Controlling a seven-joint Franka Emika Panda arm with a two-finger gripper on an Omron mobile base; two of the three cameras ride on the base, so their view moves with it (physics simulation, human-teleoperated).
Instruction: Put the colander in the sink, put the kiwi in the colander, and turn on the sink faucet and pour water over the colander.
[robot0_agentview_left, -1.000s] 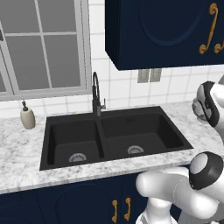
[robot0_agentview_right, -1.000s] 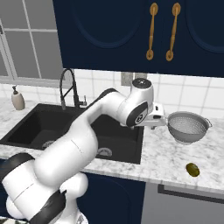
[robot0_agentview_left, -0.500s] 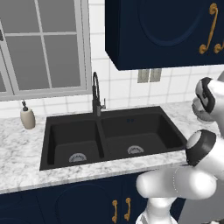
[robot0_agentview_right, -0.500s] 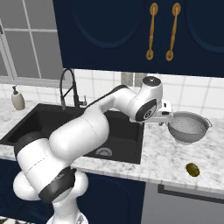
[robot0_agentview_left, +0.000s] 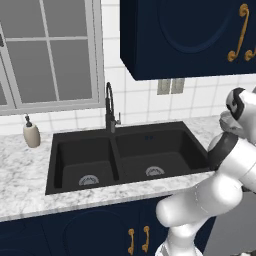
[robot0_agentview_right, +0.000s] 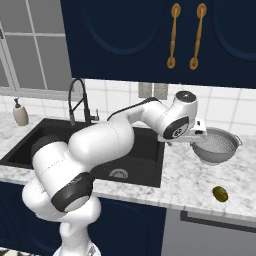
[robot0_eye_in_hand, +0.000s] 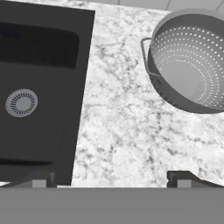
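Left base view, arm: the white arm rises at the lower right and bends up along the right edge.
Left base view, sink (robot0_agentview_left: 82, 150): black, rectangular, two basins, a round metal drain in each; a dark gooseneck sink faucet (robot0_agentview_left: 110, 107) stands behind the divider.
Left base view, counter (robot0_agentview_left: 25, 172): grey-white marble; a beige soap dispenser (robot0_agentview_left: 31, 133) stands on it, left of the sink.
Right base view, arm: it reaches across the sink to the right, and the gripper (robot0_agentview_right: 192, 138) hangs just beside the colander (robot0_agentview_right: 216, 147).
Right base view, kiwi (robot0_agentview_right: 220, 194): small, yellowish-brown, on the counter in front of the colander, apart from it.
Hand view, fingers (robot0_eye_in_hand: 186, 178): spread wide, holding nothing, over bare marble.
Hand view, colander: round grey perforated bowl with a thin handle, upright on the counter, well right of the sink.
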